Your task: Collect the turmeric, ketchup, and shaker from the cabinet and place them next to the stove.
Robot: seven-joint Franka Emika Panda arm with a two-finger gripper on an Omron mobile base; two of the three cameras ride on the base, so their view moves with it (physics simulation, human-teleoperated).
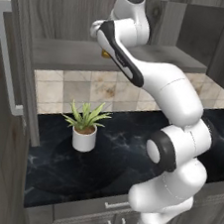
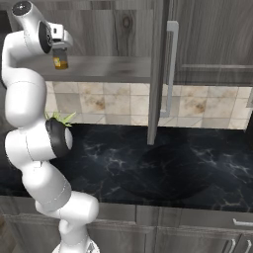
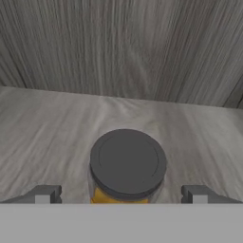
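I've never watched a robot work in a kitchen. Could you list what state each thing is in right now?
turmeric jar: upright on the shelf, lid on, between the claw's fingertips, not gripped.
claw: open, one fingertip on each side of the jar.
cabinet door: swung open.
cabinet shelf: holds the jar.
potted plant: upright on the black counter.

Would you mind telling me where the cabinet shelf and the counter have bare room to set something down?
The shelf is bare on both sides of the turmeric and behind it to the back wall; the open jaws flank the jar. On the black counter, the stretch right of the open door lies free. The potted plant takes the left part near the tiles.
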